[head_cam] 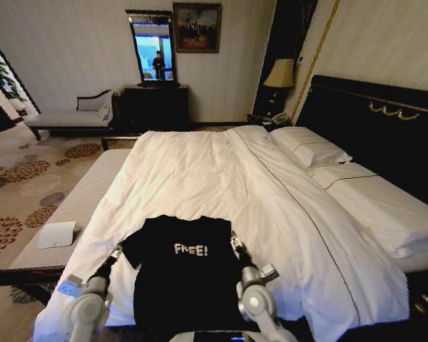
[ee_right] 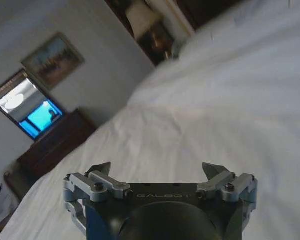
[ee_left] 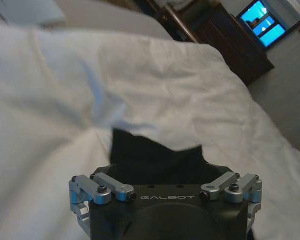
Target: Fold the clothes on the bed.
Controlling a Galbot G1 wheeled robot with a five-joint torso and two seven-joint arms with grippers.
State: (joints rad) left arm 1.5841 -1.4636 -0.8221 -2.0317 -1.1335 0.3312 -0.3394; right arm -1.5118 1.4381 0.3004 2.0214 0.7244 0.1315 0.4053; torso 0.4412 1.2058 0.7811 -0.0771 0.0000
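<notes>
The clothes, a black T-shirt (head_cam: 175,274) with white "FREE!" lettering, lie flat and face up at the near edge of the bed (head_cam: 221,171). My left gripper (head_cam: 116,252) is at the shirt's left sleeve. In the left wrist view its jaws stand wide apart, and the left gripper (ee_left: 157,172) has the black fabric (ee_left: 155,155) lying between and ahead of them on the white duvet. My right gripper (head_cam: 235,242) sits beside the right sleeve. In the right wrist view the right gripper (ee_right: 157,170) is open over bare white duvet (ee_right: 200,125), holding nothing.
White pillows (head_cam: 310,146) lean against the dark headboard (head_cam: 385,121) on the right. A bench along the bed's left side carries a white flat object (head_cam: 57,234). A dresser with mirror (head_cam: 155,107), a chaise longue (head_cam: 68,117) and a lamp (head_cam: 280,75) stand by the far wall.
</notes>
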